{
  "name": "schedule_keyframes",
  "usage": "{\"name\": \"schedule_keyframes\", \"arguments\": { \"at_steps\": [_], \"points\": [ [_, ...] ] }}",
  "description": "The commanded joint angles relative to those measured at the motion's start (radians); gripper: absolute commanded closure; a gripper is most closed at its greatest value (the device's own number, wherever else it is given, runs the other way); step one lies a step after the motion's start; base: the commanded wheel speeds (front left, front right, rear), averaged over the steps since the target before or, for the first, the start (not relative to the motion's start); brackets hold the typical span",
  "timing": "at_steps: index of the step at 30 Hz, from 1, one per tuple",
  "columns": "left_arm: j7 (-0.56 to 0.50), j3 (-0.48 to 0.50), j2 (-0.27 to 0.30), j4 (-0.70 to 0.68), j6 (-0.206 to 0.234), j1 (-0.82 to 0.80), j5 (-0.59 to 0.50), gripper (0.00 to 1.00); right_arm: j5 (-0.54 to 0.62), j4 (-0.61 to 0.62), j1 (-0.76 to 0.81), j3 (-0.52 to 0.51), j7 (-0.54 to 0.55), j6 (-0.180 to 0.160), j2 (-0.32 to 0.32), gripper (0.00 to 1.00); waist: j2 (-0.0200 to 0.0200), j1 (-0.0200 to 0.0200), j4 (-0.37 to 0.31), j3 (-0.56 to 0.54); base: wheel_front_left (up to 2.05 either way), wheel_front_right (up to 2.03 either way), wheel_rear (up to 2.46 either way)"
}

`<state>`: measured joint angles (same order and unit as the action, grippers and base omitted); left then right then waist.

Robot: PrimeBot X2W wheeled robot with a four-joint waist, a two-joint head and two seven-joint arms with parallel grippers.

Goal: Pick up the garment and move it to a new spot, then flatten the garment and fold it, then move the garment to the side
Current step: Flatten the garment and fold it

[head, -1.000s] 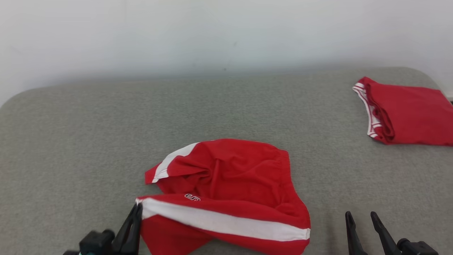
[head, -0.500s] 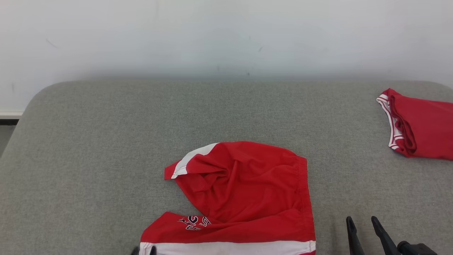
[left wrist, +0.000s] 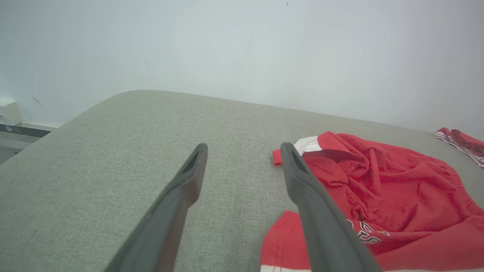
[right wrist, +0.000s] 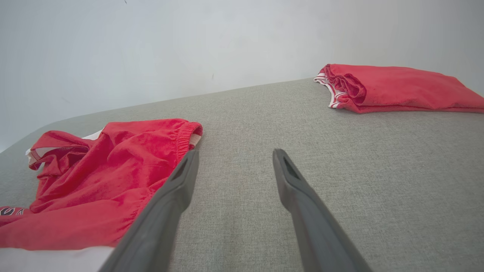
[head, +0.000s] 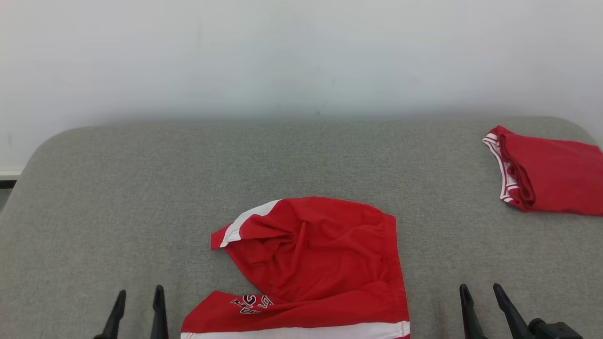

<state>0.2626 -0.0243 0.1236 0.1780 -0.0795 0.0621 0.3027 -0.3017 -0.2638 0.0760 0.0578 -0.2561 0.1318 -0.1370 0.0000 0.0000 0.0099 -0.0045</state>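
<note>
We see a grey, woven-cloth surface [head: 141, 188] with rounded far corners, set against a plain white wall [head: 301, 56]. At the far left a pale ledge [head: 7, 173] runs along the foot of that wall. The red shorts [head: 325, 254] lie rumpled on the near middle of the surface. Their gathered waistband faces right, a white stripe runs along the near hem, and dark lettering sits on the near left leg. The other leg, edged in white, is bunched toward the far left. A folded red garment [head: 551, 179] with striped trim rests near the far right corner, well apart from the shorts. The left gripper [head: 141, 290] stands at the lower left, just beside the near left corner of the shorts, fingers spread and holding nothing. The right gripper [head: 480, 286] stands at the lower right over bare cloth, to the right of the waistband, its fingers likewise spread and empty.
</note>
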Motion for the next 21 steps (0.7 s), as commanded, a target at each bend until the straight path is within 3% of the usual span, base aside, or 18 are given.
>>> {"name": "schedule_keyframes", "arguments": {
  "at_steps": [1,11,21],
  "points": [
    [0.003,0.013,-0.005,-0.008,-0.003,0.015,-0.009,0.00,0.006,0.006,-0.005,-0.001,-0.005,-0.002,0.002,0.00,0.0000,0.0000,-0.009,-0.007,0.00,0.00,0.00],
    [0.003,0.097,-0.026,-0.037,-0.015,0.022,-0.068,0.00,0.014,0.032,0.005,-0.005,-0.009,-0.002,-0.001,0.00,0.0000,0.0000,-0.027,-0.029,0.00,0.00,0.00],
    [0.003,0.113,-0.039,-0.045,-0.027,0.043,-0.115,0.00,0.017,0.045,0.017,-0.008,-0.010,-0.002,-0.003,0.00,0.0000,0.0000,-0.018,-0.048,0.00,0.00,0.00]
  ]
}}
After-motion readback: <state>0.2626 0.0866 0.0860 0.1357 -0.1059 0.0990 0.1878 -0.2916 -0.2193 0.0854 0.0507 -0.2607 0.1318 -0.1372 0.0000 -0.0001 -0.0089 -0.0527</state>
